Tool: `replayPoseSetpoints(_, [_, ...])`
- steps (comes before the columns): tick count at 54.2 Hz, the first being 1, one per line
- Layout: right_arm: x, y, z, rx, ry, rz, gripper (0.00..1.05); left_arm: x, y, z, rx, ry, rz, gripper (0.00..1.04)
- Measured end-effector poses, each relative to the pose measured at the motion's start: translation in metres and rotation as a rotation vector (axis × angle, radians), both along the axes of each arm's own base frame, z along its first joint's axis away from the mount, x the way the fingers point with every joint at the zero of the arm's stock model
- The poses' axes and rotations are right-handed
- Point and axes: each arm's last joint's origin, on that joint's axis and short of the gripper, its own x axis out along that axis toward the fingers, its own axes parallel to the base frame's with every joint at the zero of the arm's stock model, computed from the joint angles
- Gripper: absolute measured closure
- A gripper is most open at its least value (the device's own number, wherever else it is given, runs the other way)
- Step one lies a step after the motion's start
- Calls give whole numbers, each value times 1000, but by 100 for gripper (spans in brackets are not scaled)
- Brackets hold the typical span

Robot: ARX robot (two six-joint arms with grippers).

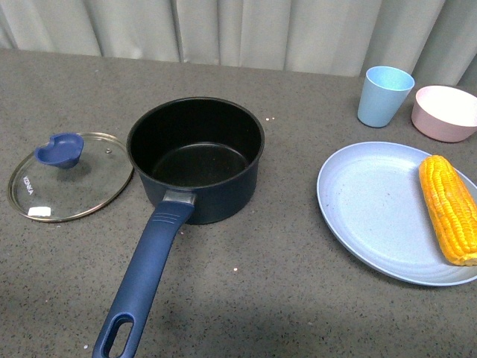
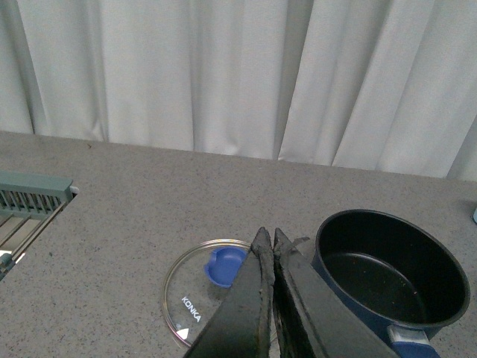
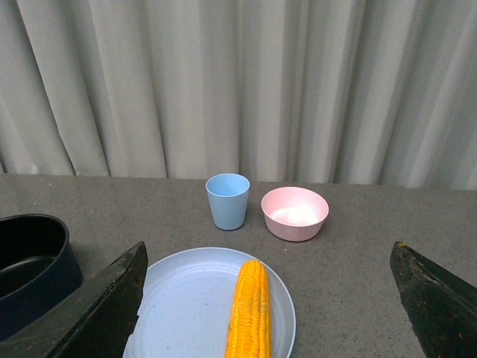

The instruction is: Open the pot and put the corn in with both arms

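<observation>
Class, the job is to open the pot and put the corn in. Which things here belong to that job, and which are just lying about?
Job: pot, glass lid (off, beside the pot), corn.
Lying about: blue plate under the corn, blue cup, pink bowl.

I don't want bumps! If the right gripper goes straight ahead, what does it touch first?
Likely the curtain, straight ahead of the open right gripper; depth is unclear.

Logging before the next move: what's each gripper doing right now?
Left gripper: jaws closed, holding nothing.
Right gripper: jaws wide open, empty.
</observation>
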Motion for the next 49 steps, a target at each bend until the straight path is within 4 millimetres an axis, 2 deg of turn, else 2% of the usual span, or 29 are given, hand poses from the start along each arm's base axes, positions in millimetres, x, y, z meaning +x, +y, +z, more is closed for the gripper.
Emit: replayPoseSetpoints(49, [0, 0, 0, 0, 0, 0, 9, -27, 0, 3, 0, -13, 0, 101])
